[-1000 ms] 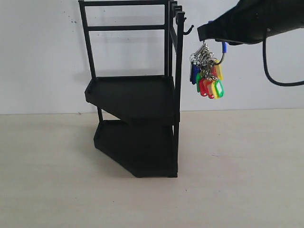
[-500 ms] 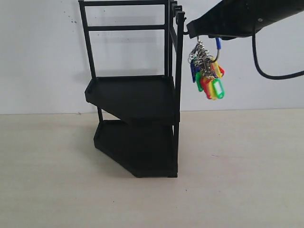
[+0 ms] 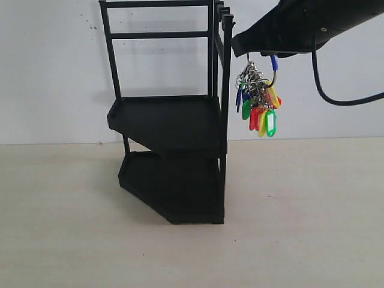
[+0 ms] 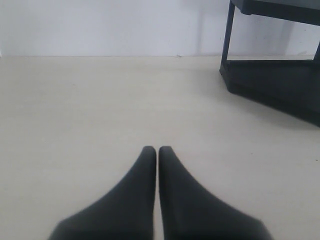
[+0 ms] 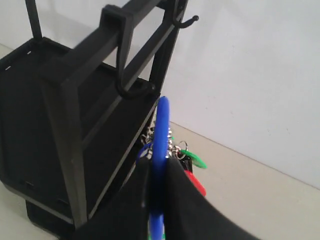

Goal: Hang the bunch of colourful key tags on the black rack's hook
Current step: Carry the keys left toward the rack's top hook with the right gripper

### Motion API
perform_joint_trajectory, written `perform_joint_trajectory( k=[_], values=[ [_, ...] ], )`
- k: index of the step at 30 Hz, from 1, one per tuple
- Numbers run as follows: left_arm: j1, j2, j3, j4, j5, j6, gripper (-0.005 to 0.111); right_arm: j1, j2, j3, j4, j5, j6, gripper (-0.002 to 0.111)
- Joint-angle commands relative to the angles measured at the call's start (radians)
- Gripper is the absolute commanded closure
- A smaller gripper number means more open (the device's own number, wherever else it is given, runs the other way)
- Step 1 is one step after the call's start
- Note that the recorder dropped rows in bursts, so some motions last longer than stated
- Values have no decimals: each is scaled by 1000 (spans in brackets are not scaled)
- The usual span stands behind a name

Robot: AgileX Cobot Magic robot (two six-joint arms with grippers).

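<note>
The black rack is unmoved; the right gripper has closed in on its top post since 1 s ago, fingers pinching the blue loop. The colourful key tag bunch dangles beside that post (loop just beside the hook). The left gripper is pressed together, empty.

Open tabletop right of black rack
</note>
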Motion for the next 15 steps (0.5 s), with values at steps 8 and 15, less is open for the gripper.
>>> perform_joint_trajectory(
  k=[8, 15],
  values=[
    [4, -2, -1, -9, -13, -10, 102, 11, -5, -87, -40, -43, 18, 109],
    [4, -2, -1, -9, -13, -10, 102, 49, -5, -103, -40, 46, -7, 109]
  ],
)
